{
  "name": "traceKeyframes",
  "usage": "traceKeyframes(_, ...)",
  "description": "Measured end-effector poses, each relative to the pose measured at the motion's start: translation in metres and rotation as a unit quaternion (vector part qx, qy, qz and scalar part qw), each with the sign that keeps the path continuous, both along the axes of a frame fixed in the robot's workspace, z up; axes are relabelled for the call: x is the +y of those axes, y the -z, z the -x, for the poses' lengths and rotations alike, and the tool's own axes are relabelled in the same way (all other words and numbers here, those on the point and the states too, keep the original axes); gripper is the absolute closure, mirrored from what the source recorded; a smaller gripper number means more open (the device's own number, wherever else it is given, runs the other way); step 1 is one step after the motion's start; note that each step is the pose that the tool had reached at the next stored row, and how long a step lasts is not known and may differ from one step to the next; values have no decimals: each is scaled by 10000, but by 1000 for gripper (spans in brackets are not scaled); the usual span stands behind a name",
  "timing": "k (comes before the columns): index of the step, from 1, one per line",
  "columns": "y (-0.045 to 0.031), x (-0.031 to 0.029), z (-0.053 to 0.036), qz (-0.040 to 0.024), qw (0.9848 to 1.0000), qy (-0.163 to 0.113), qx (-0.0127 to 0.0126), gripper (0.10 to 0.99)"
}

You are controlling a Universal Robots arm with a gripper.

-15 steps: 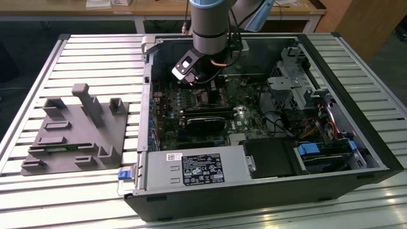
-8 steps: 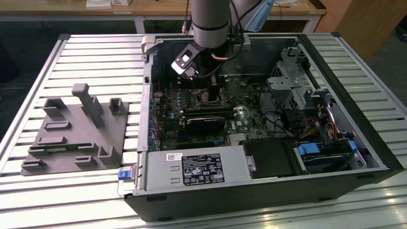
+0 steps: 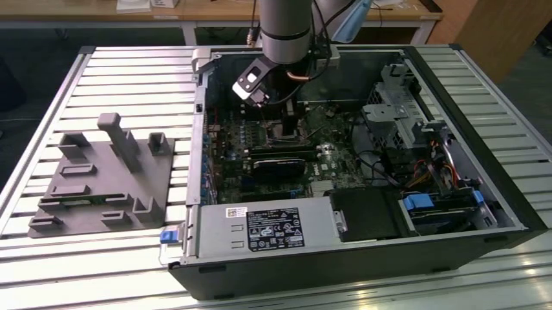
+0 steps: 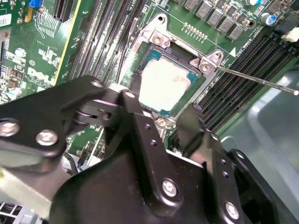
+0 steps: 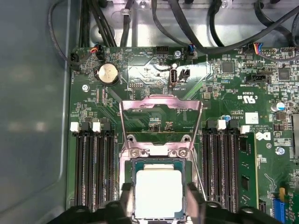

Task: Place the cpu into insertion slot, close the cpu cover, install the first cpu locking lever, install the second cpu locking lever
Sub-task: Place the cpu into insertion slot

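The cpu point(image 5: 159, 191) is a silvery square chip lying flat in the insertion slot point(image 5: 159, 162) on the green motherboard. It shows in the second wrist view too, as the cpu point(image 4: 163, 81) in its black recess point(image 4: 180, 49). My gripper point(image 5: 160, 201) reaches down into the open computer case point(image 3: 200, 129). Its two black fingers point(image 5: 126, 200) hang open on either side of the chip. The cpu cover point(image 5: 161, 105), a thin silver frame, stands swung up on its hinge beyond the slot. A thin metal locking lever point(image 4: 257, 80) sticks out sideways from the socket corner.
Long black memory slots point(image 5: 96, 168) flank the socket on both sides. A coin battery point(image 5: 106, 73) and black cables point(image 5: 187, 28) lie beyond the cover. The case wall point(image 5: 32, 116) is close by. On the slatted table, a grey fixture point(image 3: 103, 181) sits at the exterior view's left.
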State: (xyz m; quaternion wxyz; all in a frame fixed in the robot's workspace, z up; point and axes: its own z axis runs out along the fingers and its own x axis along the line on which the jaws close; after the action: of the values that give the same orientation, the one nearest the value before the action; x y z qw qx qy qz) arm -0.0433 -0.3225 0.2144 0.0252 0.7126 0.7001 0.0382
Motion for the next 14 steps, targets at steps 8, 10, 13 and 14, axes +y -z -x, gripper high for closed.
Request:
traceKeyframes(8, -7, 0, 0, 0, 10000, 0, 0, 788)
traceKeyframes(10, -8, 0, 0, 0, 10000, 0, 0, 847)
traceKeyframes(13, -11, 0, 0, 0, 10000, 0, 0, 965)
traceKeyframes(14, -12, 0, 0, 0, 10000, 0, 0, 980)
